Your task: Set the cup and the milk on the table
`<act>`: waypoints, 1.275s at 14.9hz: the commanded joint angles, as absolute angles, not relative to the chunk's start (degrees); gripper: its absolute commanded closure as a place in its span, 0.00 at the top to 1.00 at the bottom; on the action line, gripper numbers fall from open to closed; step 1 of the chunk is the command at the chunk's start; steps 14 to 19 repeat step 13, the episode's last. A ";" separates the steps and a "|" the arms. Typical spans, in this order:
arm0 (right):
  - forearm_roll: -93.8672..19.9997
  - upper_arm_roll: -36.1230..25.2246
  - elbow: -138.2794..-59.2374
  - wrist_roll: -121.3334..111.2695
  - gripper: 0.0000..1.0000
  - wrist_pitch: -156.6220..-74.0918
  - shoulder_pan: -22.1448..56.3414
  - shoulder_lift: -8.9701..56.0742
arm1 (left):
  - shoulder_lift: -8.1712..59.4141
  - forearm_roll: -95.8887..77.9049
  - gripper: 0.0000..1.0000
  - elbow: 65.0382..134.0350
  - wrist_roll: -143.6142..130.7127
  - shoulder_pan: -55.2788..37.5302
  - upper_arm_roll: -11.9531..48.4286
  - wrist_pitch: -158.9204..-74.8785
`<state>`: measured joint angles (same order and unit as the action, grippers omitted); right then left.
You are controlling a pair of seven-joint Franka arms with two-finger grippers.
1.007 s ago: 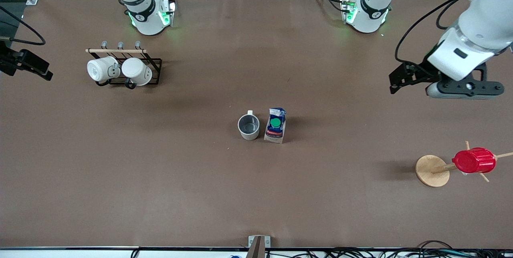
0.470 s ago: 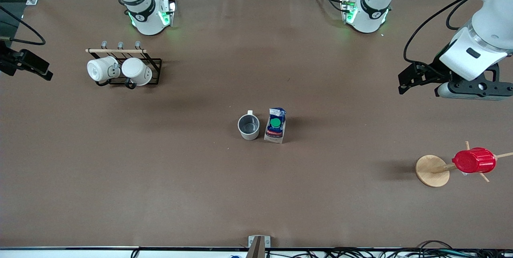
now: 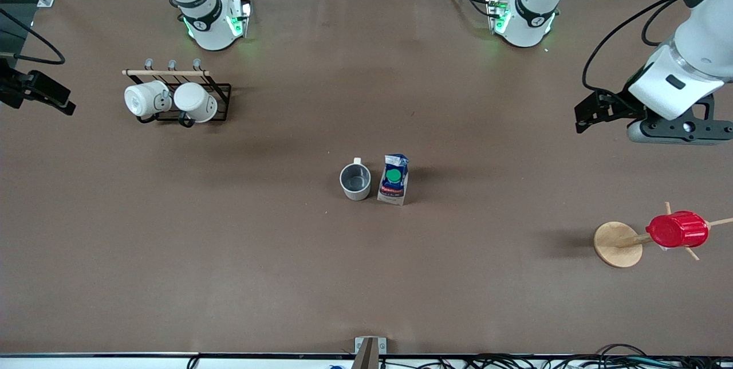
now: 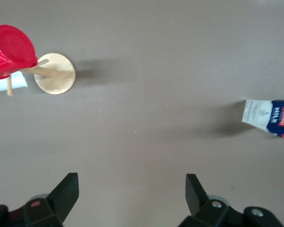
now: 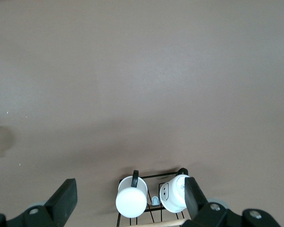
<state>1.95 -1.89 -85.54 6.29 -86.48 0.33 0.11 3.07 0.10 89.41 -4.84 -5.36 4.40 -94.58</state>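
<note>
bench (image 3: 286, 277): brown | left hand (image 4: 131, 191): released, aloft at 3 o'clock of centre | right hand (image 5: 128, 196): released, over rack (image 5: 154, 198) | milk (image 3: 394, 181): upright mid-bench, at cup's (image 3: 355, 181) 3 o'clock, just beside

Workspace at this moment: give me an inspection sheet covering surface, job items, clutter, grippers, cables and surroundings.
Surface: brown table, nothing spilled.
Job's things: cup and milk stand upright side by side mid-table, milk toward the left arm's end.
Clutter: two white mugs on a black rack; red cup on a wooden stand.
Grippers: left gripper open, empty, over bare table; right gripper open, above the rack.
Cables: bundle along the table's near edge.
Surroundings: two more white robot arms at the far edge, grey floor beyond.
</note>
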 commanded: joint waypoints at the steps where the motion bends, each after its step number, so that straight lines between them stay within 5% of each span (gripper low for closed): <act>1: 0.70 -1.23 -85.08 5.63 1.00 -86.04 -0.70 0.18 | -1.13 0.26 0.99 94.29 -2.64 -7.38 1.32 -95.53; 19: 0.62 -0.97 -85.08 5.54 1.00 -85.43 -1.67 0.09 | -2.90 -0.79 0.99 96.15 -2.46 -7.73 0.97 -97.21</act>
